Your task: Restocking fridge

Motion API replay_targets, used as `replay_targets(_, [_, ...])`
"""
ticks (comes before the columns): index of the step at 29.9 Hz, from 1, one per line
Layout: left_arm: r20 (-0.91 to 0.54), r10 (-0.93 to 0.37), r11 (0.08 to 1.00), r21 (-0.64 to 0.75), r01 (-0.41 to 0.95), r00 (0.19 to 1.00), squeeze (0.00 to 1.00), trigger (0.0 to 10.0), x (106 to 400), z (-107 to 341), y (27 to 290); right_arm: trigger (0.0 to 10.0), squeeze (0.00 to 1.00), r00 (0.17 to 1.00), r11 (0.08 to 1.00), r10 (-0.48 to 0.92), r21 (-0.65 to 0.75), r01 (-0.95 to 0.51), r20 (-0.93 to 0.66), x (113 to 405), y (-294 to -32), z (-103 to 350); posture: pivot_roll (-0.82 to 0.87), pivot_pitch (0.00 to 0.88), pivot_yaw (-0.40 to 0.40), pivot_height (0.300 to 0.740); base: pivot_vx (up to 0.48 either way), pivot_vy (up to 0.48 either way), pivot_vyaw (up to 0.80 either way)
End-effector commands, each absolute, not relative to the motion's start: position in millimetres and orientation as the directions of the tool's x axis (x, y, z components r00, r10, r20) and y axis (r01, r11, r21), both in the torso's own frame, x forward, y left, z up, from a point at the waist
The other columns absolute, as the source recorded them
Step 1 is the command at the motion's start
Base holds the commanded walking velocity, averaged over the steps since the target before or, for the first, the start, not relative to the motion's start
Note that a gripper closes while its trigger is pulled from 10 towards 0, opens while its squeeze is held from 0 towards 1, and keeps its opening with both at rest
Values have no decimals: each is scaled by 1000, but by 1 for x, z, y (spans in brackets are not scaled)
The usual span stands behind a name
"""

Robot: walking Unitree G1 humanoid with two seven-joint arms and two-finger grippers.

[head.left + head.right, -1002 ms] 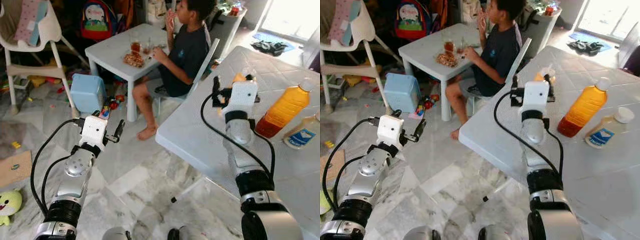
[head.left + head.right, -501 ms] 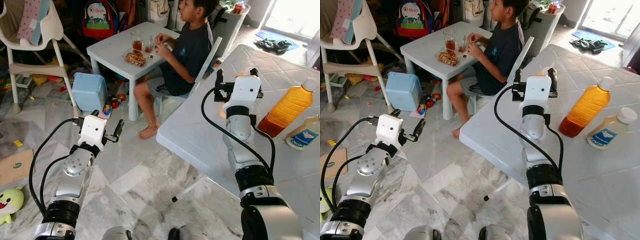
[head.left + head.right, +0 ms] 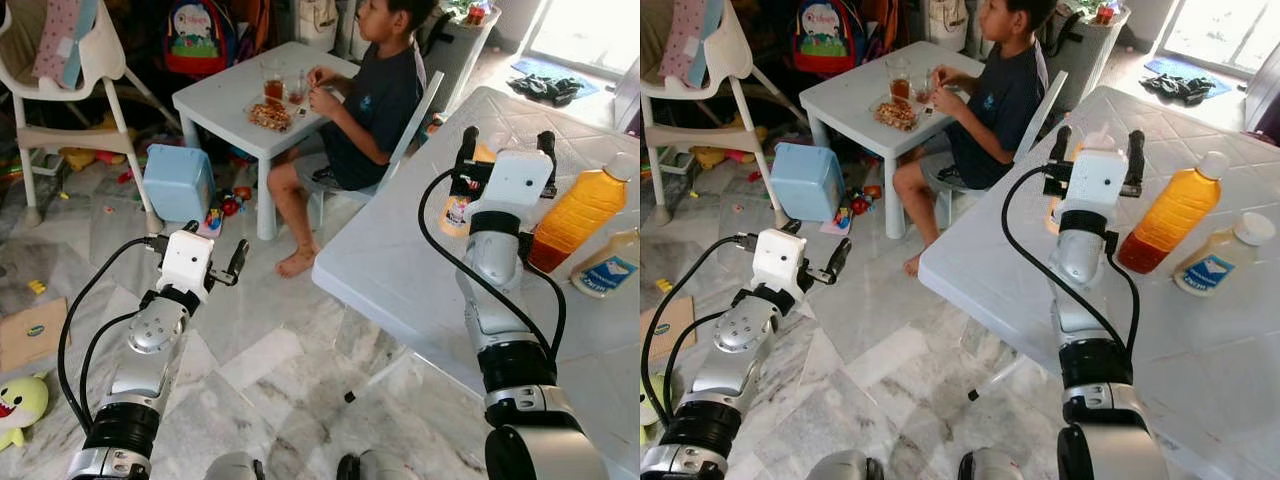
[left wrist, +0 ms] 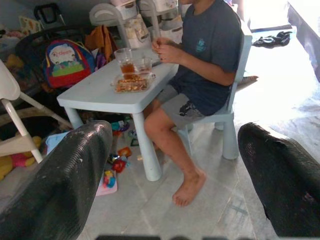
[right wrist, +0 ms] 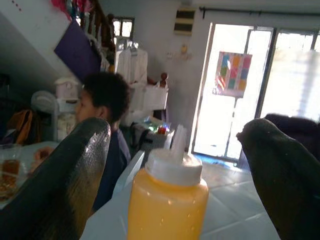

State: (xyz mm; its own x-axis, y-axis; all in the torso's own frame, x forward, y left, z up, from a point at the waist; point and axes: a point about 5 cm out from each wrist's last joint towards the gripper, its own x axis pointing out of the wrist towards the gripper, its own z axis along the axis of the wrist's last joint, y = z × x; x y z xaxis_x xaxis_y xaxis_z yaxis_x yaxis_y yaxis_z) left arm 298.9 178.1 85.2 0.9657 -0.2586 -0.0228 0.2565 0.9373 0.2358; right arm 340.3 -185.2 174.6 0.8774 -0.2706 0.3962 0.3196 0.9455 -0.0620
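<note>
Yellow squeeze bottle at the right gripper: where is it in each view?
Left eye: squeeze bottle beside the right gripper.
Right eye: partly hidden behind that gripper.
Right wrist: centre, between the fingers.
Left wrist: not in view.
Shared landmark: seated person.

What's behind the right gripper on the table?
A squeeze bottle of yellow sauce stands just beyond the open right gripper, lined up between its fingers. From the head views the wrist covers most of it; its base on the table is hidden.

The yellow squeeze bottle (image 5: pixel 167 200) stands between the right gripper (image 3: pixel 1095 158)'s spread fingers with room on both sides. An amber bottle (image 3: pixel 1168 215) and a white-capped bottle (image 3: pixel 1218 258) crowd the white table (image 3: pixel 1020 265) further right.
</note>
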Motion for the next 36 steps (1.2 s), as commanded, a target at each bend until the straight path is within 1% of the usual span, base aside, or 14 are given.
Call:
replay_targets(1, [-30, -276, 931, 241, 275, 961, 0, 10000, 301, 86, 175, 10000, 0, 880, 946, -277, -48, 319, 387, 343, -189, 177, 39, 33, -23, 740, 0, 0, 0])
replay_targets(8, [-38, -269, 932, 242, 270, 962, 0, 10000, 301, 84, 177, 10000, 0, 888, 942, -315, -8, 337, 335, 354, -200, 177, 43, 34, -25, 740, 0, 0, 0])
replay_targets(9, [-38, -269, 932, 242, 270, 962, 0, 10000, 300, 84, 177, 10000, 494, 888, 942, -314, -8, 336, 334, 354, -201, 178, 46, 36, -23, 740, 0, 0, 0])
replay_targets(10, [-38, -269, 932, 242, 270, 962, 0, 10000, 300, 85, 177, 10000, 851, 889, 942, -314, -7, 336, 332, 355, -201, 178, 46, 36, -23, 740, 0, 0, 0])
replay_targets(13, [-38, -270, 932, 243, 271, 962, 0, 10000, 300, 85, 177, 10000, 820, 891, 941, -323, 6, 339, 318, 357, -202, 178, 48, 37, -24, 740, 0, 0, 0])
replay_targets(14, [-38, -271, 931, 244, 272, 962, 0, 10000, 300, 85, 177, 10000, 584, 893, 940, -330, 24, 340, 305, 360, -203, 178, 49, 38, -23, 740, 0, 0, 0])
replay_targets(15, [-39, -271, 930, 245, 272, 962, 0, 10000, 300, 85, 178, 10000, 247, 895, 942, -327, 29, 334, 305, 362, -202, 180, 50, 37, -23, 740, 0, 0, 0])
replay_targets(16, [-39, -271, 930, 245, 272, 962, 0, 10000, 300, 85, 178, 10000, 247, 895, 942, -327, 29, 334, 305, 362, -202, 180, 50, 37, -23, 740, 0, 0, 0])
replay_targets(17, [-40, -270, 930, 247, 272, 962, 0, 10000, 301, 85, 178, 10000, 35, 896, 944, -321, 28, 328, 306, 364, -201, 181, 51, 38, -23, 740, 0, 0, 0])
replay_targets(18, [-41, -270, 930, 247, 271, 962, 0, 10000, 301, 85, 178, 10000, 35, 897, 945, -319, 28, 327, 305, 364, -201, 182, 52, 37, -22, 740, 0, 0, 0])
replay_targets(19, [-41, -270, 930, 247, 272, 962, 0, 10000, 301, 85, 178, 10000, 0, 898, 945, -320, 33, 326, 302, 365, -201, 183, 52, 37, -22, 740, 0, 0, 0])
replay_targets(25, [-51, -272, 928, 251, 276, 961, 0, 10000, 301, 83, 179, 10000, 0, 906, 946, -320, 50, 319, 278, 372, -200, 194, 52, 37, -20, 740, 0, 0, 0])
replay_targets(32, [-57, -277, 926, 251, 282, 959, 0, 10000, 301, 83, 177, 10000, 0, 916, 938, -345, 93, 333, 203, 375, -199, 191, 52, 36, -23, 740, 0, 0, 0])
replay_targets(36, [-59, -278, 926, 251, 283, 959, 0, 10000, 301, 82, 177, 10000, 0, 915, 938, -347, 81, 338, 205, 375, -201, 192, 52, 36, -24, 740, 0, 0, 0])
